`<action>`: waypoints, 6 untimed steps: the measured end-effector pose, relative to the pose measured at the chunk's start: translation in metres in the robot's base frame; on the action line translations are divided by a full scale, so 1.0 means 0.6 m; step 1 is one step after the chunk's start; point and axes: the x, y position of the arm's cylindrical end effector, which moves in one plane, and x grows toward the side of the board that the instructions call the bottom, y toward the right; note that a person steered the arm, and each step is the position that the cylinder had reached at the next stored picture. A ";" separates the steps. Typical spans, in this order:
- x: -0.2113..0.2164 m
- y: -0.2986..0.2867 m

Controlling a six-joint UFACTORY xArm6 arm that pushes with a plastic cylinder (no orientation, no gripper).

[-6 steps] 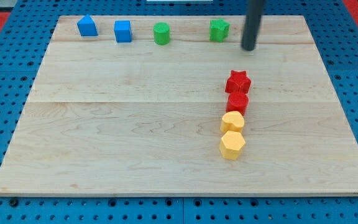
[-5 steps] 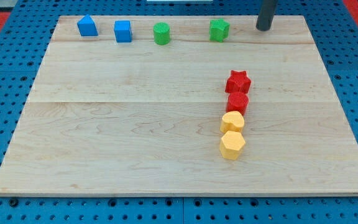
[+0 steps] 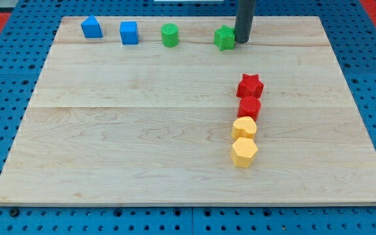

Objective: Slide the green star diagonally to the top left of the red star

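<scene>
My tool's tip (image 3: 243, 42), a plain rod with nothing to grip, touches the green star (image 3: 225, 38) on its right. The red star (image 3: 249, 85) lies below, apart. The push looks barely begun; most sliding remains.

Green star (image 3: 225, 38): small green block with a star outline, lying flat on the wooden board, near the top edge and right of centre. It stands at about 11 o'clock from the red star, well apart from it. Red star (image 3: 249, 85): small red block with a star outline, lying flat on the board's right half, near mid-height. It heads a short column of blocks; its lower edge touches the red block at 6 o'clock. Finer detail of the points on either star cannot be made out.
</scene>
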 end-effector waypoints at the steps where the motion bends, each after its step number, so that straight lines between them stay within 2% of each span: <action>1: 0.009 0.017; 2: 0.014 0.078; 3: 0.023 0.184; 4: 0.023 0.229; 5: 0.023 0.231; 6: 0.081 0.196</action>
